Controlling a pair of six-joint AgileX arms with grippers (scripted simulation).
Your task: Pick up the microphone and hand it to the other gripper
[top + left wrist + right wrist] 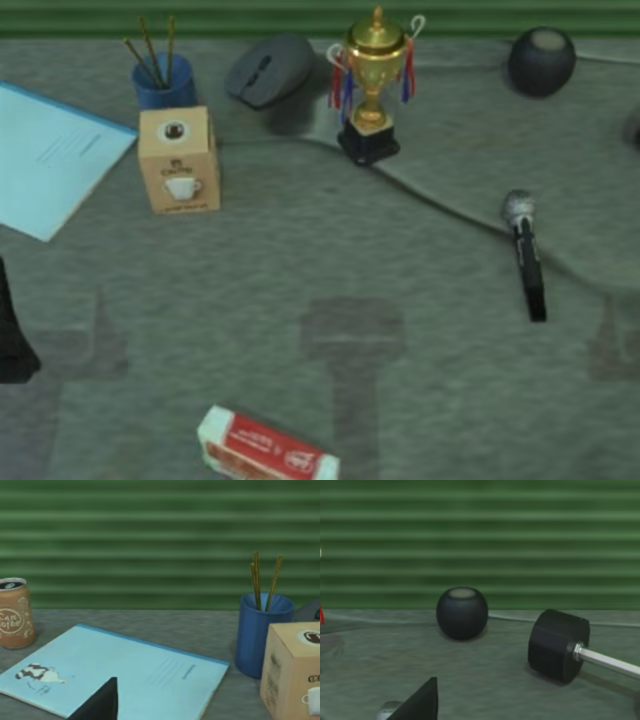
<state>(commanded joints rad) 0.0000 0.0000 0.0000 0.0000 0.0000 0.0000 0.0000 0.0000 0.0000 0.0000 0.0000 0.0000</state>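
One microphone (pixel 524 253) lies flat on my desk (pixel 300 270) toward the right side, silver head pointing to the far edge, nothing touching it. I count one trophy (pixel 373 80), one mouse (pixel 268 70), one round speaker (pixel 541 61), one coffee box (pixel 179 159), one blue cup (pixel 165 83) with three sticks. My left tool (pixel 12 340) is cut off at the left edge; my right tool is out of the top view. I cannot tell whether either is apart or together.

The left arm (pixel 12 335) sat parked at the worktop's left edge; the right arm was out of the top view.
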